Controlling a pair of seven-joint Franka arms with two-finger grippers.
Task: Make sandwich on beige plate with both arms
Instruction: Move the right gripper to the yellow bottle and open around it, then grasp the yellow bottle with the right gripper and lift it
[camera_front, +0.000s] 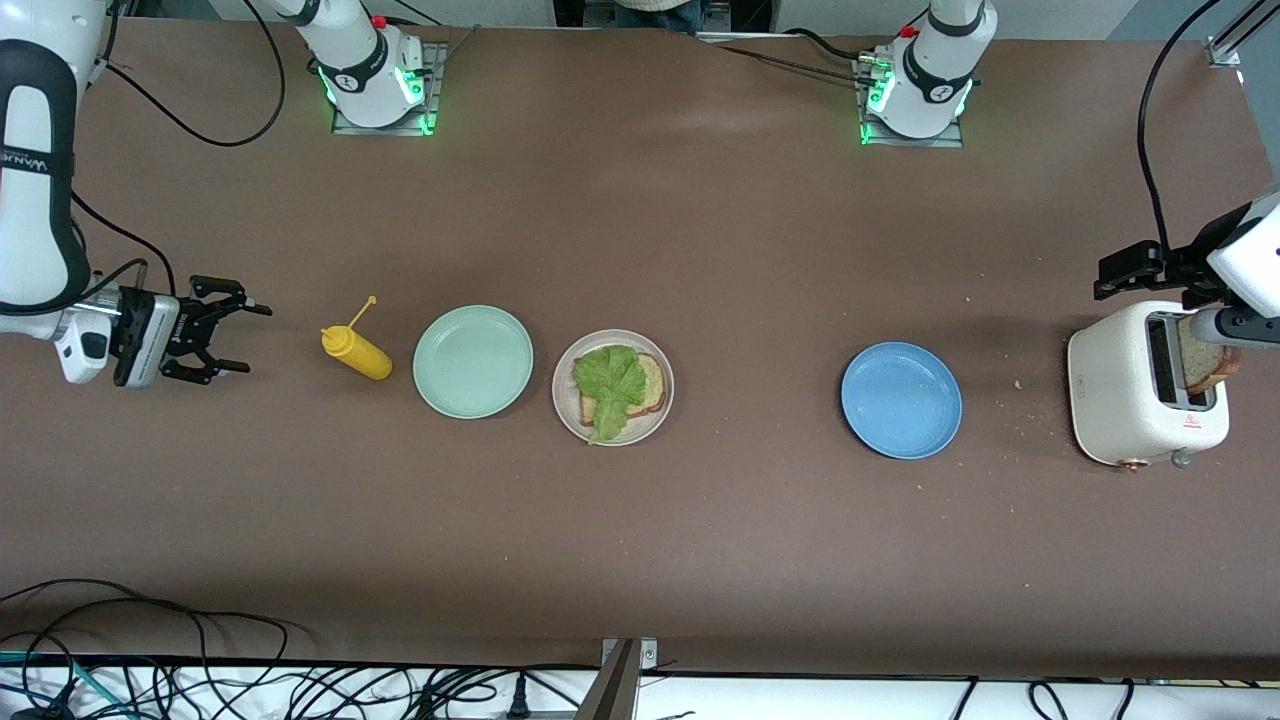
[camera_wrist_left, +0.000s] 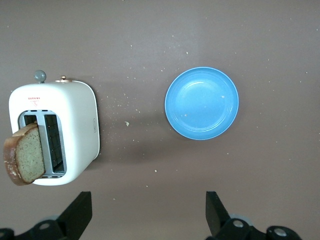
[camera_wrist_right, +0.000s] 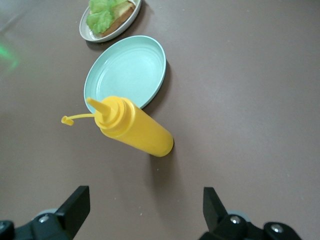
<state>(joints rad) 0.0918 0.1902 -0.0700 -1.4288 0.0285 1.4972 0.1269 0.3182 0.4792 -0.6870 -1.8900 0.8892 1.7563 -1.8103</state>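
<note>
Bread and lettuce on beige plate, both pincers released

Bread slice (camera_front: 640, 385) topped with lettuce (camera_front: 608, 382) lies on the beige plate (camera_front: 566, 402), between a green plate (camera_front: 473, 361) and a blue plate (camera_front: 901, 400). Right pincer (camera_front: 228, 340) hangs spread wide beside the mustard bottle (camera_front: 357, 352). Left pincer (camera_wrist_left: 149, 210), fingers apart and holding nothing, hovers over the toaster (camera_front: 1115, 380), where another slice (camera_front: 1205, 364) sticks up

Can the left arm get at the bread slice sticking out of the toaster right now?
Probably yes. The left gripper hangs over the table beside the toaster, jaws open and empty. The bread slice stands well out of its slot, and nothing shows between the two.
</note>
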